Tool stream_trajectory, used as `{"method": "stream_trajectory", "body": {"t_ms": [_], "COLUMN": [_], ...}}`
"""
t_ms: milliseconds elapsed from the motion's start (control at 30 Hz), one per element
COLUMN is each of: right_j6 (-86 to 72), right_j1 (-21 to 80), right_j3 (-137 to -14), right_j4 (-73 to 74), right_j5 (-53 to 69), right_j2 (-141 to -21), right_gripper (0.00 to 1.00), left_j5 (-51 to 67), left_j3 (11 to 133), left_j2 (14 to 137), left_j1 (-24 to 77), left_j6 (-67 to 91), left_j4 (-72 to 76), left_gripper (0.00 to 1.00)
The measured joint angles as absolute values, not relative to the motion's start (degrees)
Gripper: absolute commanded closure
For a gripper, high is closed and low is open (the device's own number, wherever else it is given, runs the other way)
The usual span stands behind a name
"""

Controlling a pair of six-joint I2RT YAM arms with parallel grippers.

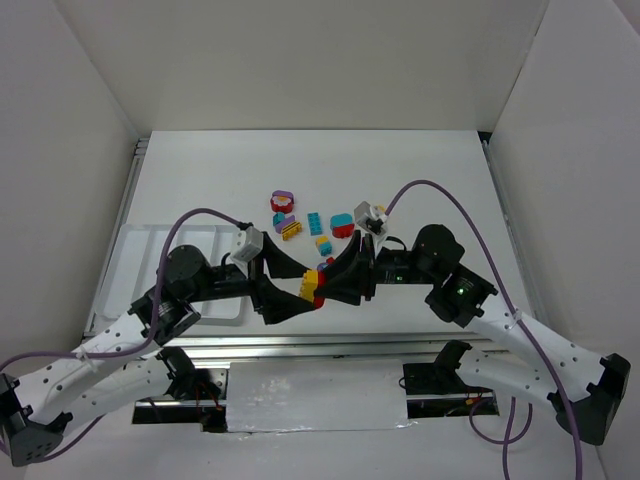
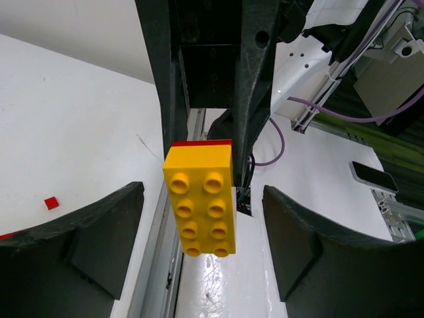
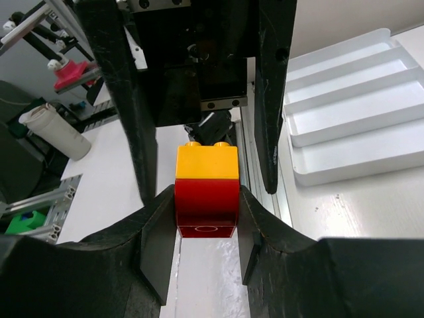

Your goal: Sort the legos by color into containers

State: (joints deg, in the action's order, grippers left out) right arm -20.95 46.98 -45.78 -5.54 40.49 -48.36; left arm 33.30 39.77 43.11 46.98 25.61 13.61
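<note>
My right gripper [image 3: 206, 232] is shut on a red brick [image 3: 206, 205] with a yellow brick [image 3: 206, 162] stuck on top of it. It holds this stack [image 1: 310, 285] above the table's front edge. My left gripper [image 2: 202, 245] is open and faces it, with the studded yellow brick [image 2: 200, 199] between its spread fingers [image 2: 99, 245], touching neither. Several loose legos lie at mid-table: red-purple [image 1: 283, 200], teal [image 1: 314, 221], yellow [image 1: 291, 230], teal-red [image 1: 342, 225]. The white tray [image 1: 135, 245] of long compartments sits at the left, partly hidden by my left arm, and its compartments in the right wrist view [image 3: 351, 119] hold nothing.
The table's metal front rail [image 1: 330, 345] runs just below the two grippers. A tiny red piece [image 2: 52, 203] lies on the table in the left wrist view. White walls enclose the table on three sides.
</note>
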Motion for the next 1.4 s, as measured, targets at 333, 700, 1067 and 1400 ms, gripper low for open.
{"method": "stream_trajectory", "body": {"t_ms": [333,700,1067,1400], "right_j6": [-18.76,-17.93,-19.40,-20.32], "right_j1": [46.17,35.22,33.74,35.00], "right_j3": [-45.84,-43.88,-44.38,-44.80], "right_j4": [-5.28,-5.89,1.41,5.93], "right_j5": [42.81,53.04,33.78,25.26], "right_j2": [-48.95,-48.42,-50.50,-50.94], "right_gripper": [1.00,1.00,1.00,1.00], "left_j5": [33.85,23.42,-24.14,-26.35], "left_j3": [40.27,40.49,55.48,54.89], "left_j2": [44.91,39.05,53.08,75.53], "left_j1": [46.94,47.07,33.26,15.81], "left_j6": [25.74,22.55,39.62,45.25], "left_j4": [12.45,7.70,-19.46,-26.46], "left_gripper": [1.00,1.00,1.00,0.94]}}
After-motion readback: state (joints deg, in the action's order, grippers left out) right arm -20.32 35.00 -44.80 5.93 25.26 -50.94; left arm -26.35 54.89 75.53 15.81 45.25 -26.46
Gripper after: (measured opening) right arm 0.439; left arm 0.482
